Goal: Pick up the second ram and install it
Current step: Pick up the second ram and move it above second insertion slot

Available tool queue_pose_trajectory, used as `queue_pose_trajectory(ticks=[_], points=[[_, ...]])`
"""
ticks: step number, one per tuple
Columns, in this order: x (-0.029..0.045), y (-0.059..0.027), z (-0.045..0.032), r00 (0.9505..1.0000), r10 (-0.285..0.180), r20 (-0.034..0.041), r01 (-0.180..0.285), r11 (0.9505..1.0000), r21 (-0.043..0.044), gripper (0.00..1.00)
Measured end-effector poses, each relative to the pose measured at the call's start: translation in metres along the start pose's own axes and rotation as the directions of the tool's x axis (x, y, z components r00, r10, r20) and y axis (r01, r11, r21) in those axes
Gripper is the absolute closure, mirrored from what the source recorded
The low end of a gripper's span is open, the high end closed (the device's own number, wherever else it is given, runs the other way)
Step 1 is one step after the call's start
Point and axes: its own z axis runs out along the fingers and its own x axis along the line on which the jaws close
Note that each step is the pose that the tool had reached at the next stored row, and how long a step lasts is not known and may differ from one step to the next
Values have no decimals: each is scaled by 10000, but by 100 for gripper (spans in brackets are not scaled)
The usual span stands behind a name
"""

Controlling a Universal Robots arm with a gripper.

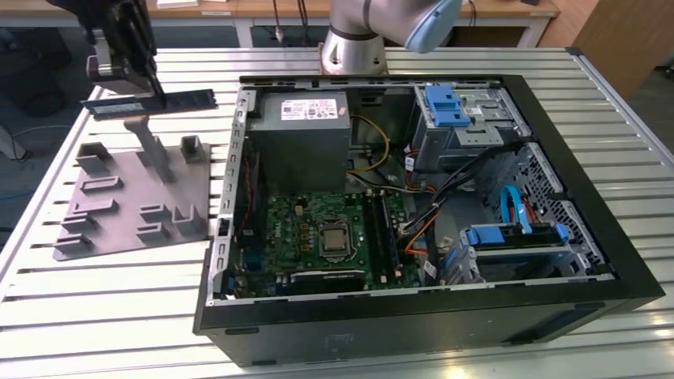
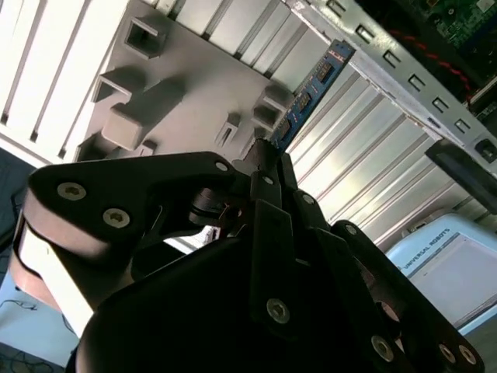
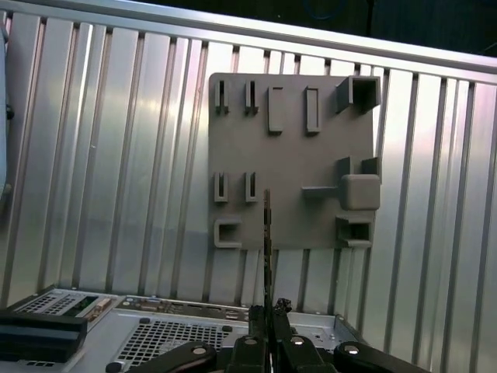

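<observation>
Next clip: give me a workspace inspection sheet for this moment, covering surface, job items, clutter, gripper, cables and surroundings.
Surface: slatted metal table carrying an open computer case and a grey fixture plate.
Job's things: the second ram is in the air above the fixture plate, roughly level, outside the case. The motherboard lies exposed in the case.
Clutter: nothing seen.
Gripper: the gripper is shut on the second ram.
Cables: yellow wires and a blue cable, both inside the case.
Surroundings: the robot base stands at the table's far edge, with desks beyond.
</observation>
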Motion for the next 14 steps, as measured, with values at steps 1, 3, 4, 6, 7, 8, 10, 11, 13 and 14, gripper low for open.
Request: queue_pose_trajectory(ticks=[1, 3, 4, 6, 7, 8, 10, 11, 13, 14], points=[[4, -37, 0, 10000, 0, 0, 0, 10000, 0, 86], [12, -113, -2, 10000, 0, 0, 0, 10000, -1, 86], [16, -154, -2, 10000, 0, -1, 0, 10000, -1, 86], [25, -234, -3, 10000, 0, 1, 0, 10000, 0, 86], [29, -274, -4, 10000, -1, 0, 1, 10000, -1, 86], [33, -313, -4, 10000, 0, 0, 0, 10000, -1, 86], [42, -394, -5, 10000, 0, 0, 0, 10000, -2, 86], [46, -433, -6, 10000, 0, 0, 0, 10000, -1, 86], [54, -515, -7, 10000, 0, 0, 0, 10000, -2, 86], [59, -556, -7, 10000, 0, 0, 0, 10000, -2, 86]])
